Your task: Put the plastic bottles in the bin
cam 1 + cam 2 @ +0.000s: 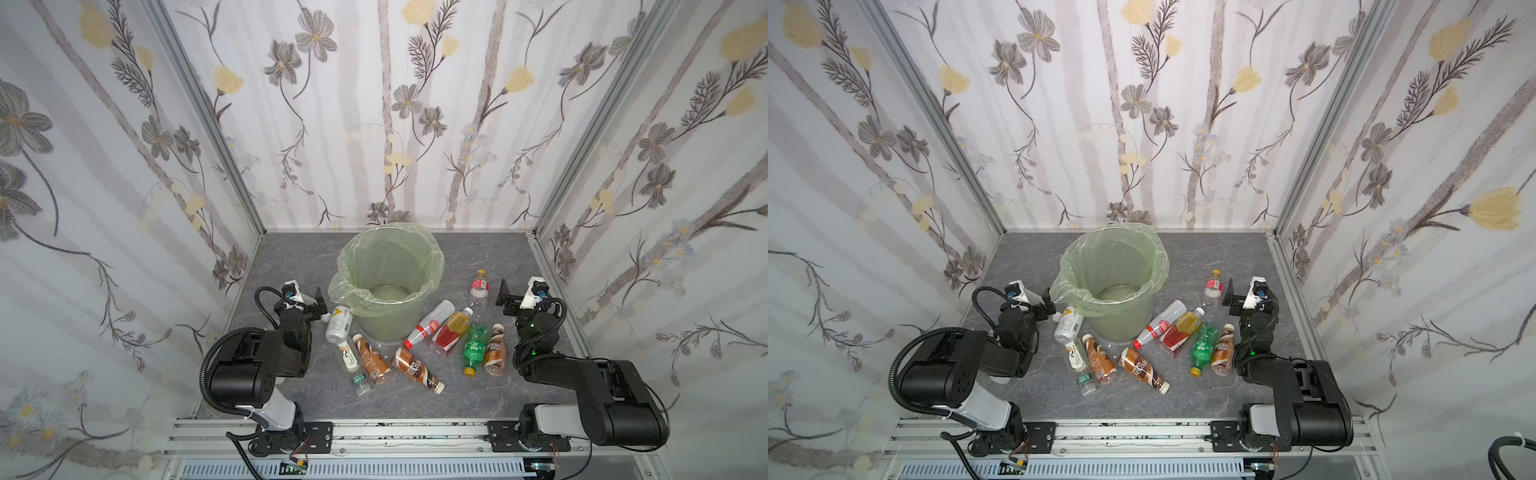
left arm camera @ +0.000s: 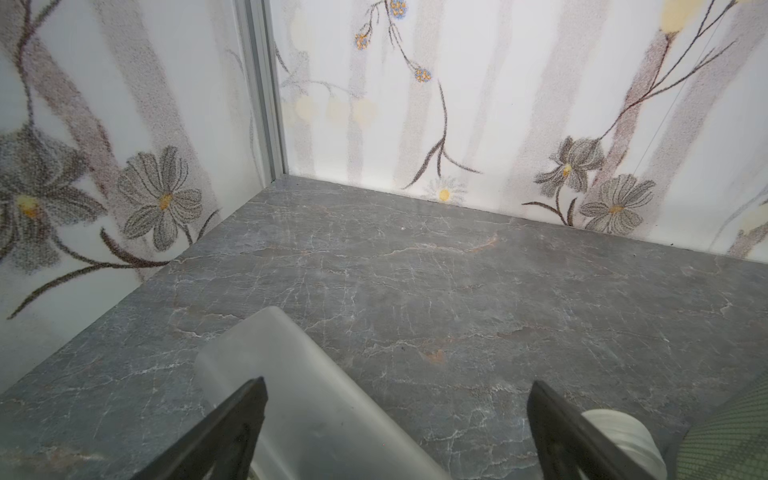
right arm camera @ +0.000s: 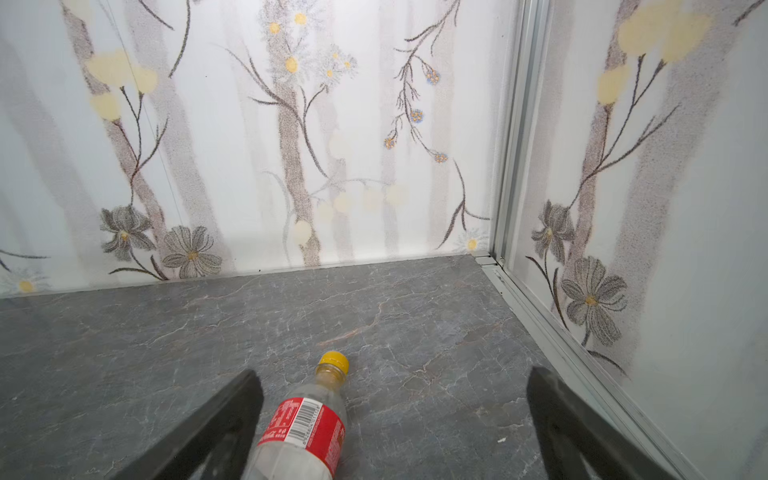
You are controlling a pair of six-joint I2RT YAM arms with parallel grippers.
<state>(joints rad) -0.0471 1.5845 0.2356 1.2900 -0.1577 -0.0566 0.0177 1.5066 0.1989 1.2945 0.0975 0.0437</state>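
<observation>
Plastic bottles (image 1: 415,368) lie scattered on the grey stone-look table (image 1: 457,399), in front of the bin (image 1: 386,322) and to both sides of it. The bin stands at the far middle and looks empty. Both grippers hang low with jaws wide apart, holding nothing.

The right gripper (image 1: 504,297) sits just right of the clear red-label bottle (image 1: 479,289), so that looks like the first pick. To do it well, I would shift the gripper left until the bottle's body is centred. It should close across the label rather than the neck, then lift clear of the bag-lined rim before carrying the bottle left.

The right wrist view shows what the top views do not: this bottle (image 3: 307,428) lies off centre, close to one finger, its yellow cap (image 3: 332,360) pointing far. The left wrist view shows the rounded end of a white bottle (image 2: 619,432) beside the left gripper (image 2: 397,384) and a large greyish-white object reaching between its fingers, plus a green edge of the bin. Both top views place that bottle (image 1: 338,324) just left of the bin.
</observation>
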